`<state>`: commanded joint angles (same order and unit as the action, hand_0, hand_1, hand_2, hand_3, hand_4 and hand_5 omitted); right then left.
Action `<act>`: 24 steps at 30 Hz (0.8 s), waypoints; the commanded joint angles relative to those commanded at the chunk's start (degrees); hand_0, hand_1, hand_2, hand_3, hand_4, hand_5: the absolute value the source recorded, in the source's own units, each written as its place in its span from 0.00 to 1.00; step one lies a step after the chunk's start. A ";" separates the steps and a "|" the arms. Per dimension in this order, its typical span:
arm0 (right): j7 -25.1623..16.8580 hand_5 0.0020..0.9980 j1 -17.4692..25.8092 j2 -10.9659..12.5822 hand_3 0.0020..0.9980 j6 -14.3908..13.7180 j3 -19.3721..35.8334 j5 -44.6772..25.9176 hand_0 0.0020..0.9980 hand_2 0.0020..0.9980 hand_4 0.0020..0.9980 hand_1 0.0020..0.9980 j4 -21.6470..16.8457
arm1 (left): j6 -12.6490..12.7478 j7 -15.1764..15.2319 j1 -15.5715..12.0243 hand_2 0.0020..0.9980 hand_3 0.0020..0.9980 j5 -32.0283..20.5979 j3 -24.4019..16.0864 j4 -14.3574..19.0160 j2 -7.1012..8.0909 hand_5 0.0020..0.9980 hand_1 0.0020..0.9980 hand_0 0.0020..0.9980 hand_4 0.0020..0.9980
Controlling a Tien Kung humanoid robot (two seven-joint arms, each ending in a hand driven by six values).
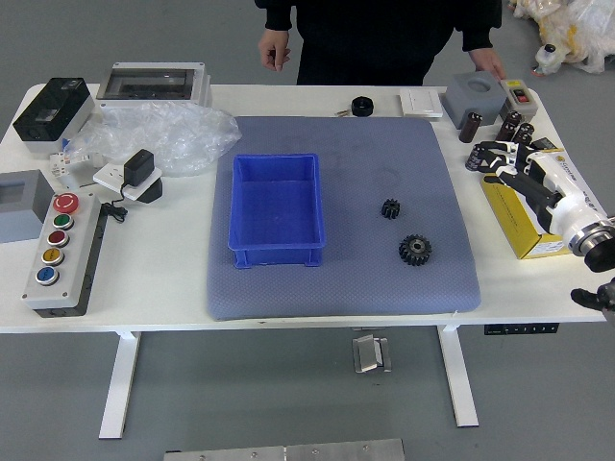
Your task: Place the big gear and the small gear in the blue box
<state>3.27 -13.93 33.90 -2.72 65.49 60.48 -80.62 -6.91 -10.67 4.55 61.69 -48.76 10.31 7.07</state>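
The blue box (277,257) lies on the left half of the blue-grey mat, and no gear shows inside it. To its right on the mat are the small black gear (390,208) and, nearer the table's front edge, the big black gear (415,250), apart from each other. My right hand (509,158) is over the table's right side, above the yellow box and well to the right of both gears, its fingers extended and holding nothing. My left hand is out of view.
A yellow box (524,223) and several dark cylinders stand at right. On the left are a button panel (65,254), clear plastic bags (159,137) and a black box (55,109). A person stands at the far side, one hand (488,61) near a grey block (474,96).
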 joint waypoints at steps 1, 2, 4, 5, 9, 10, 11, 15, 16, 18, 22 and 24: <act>0.10 0.37 -0.07 0.05 0.72 0.04 -0.16 0.29 0.72 0.75 0.70 0.69 -0.02 | 0.00 0.00 0.00 0.85 0.86 0.00 0.00 0.00 0.00 0.31 0.88 0.89 0.74; 0.62 0.37 -0.42 0.32 0.72 0.21 -0.98 1.96 0.72 0.75 0.70 0.69 -0.09 | 0.00 0.00 0.02 0.85 0.86 0.02 -0.02 0.00 0.01 0.31 0.88 0.89 0.74; 1.44 0.30 -1.05 0.74 0.77 0.45 -2.53 4.91 0.72 0.76 0.72 0.69 -0.18 | -0.01 0.01 0.05 0.85 0.86 0.05 -0.06 0.00 0.03 0.30 0.88 0.89 0.73; 1.96 0.30 -1.49 0.98 0.77 0.55 -3.63 6.87 0.72 0.76 0.72 0.69 -0.19 | -0.01 0.01 0.07 0.85 0.86 0.06 -0.08 0.00 0.04 0.30 0.88 0.89 0.73; 3.40 0.30 -2.92 1.53 0.77 0.91 -7.13 13.50 0.72 0.76 0.72 0.69 -0.04 | -0.02 0.03 0.08 0.85 0.86 0.05 -0.13 0.00 0.05 0.30 0.88 0.89 0.73; 3.71 0.30 -3.26 1.65 0.77 1.05 -7.90 15.20 0.72 0.76 0.72 0.69 0.01 | -0.02 0.04 0.07 0.85 0.86 0.04 -0.14 0.00 0.05 0.30 0.88 0.89 0.73; 3.99 0.25 -3.56 1.76 0.79 1.22 -8.52 16.70 0.71 0.79 0.74 0.70 0.06 | -0.02 0.05 0.06 0.85 0.86 0.03 -0.15 0.00 0.05 0.30 0.88 0.89 0.73; 5.31 0.25 -4.79 2.08 0.79 2.38 -10.07 22.95 0.71 0.79 0.74 0.70 0.02 | -0.02 0.08 -0.02 0.85 0.86 -0.04 -0.18 0.00 0.06 0.30 0.88 0.89 0.73; 5.59 0.25 -5.07 2.12 0.79 2.54 -10.44 24.48 0.71 0.79 0.74 0.70 0.04 | -0.02 0.09 -0.04 0.85 0.86 -0.06 -0.18 0.00 0.05 0.30 0.88 0.89 0.73; 6.16 0.20 -5.65 2.19 0.81 2.80 -11.22 27.37 0.71 0.81 0.75 0.70 0.12 | -0.02 0.11 -0.06 0.85 0.86 -0.10 -0.17 0.00 0.02 0.31 0.88 0.89 0.74; 6.96 0.20 -6.67 2.34 0.81 3.35 -12.27 32.52 0.71 0.81 0.75 0.70 0.30 | -0.02 0.15 -0.09 0.85 0.86 -0.14 -0.18 0.00 -0.01 0.31 0.88 0.89 0.74; 7.53 0.17 -7.19 2.33 0.86 4.02 -12.43 35.20 0.72 0.84 0.77 0.72 0.26 | -0.02 0.16 -0.11 0.85 0.86 -0.18 -0.17 0.00 0.00 0.31 0.88 0.89 0.74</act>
<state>10.80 -21.12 36.24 1.30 53.05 95.68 -80.36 -6.93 -10.50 4.44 61.51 -48.93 10.31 7.07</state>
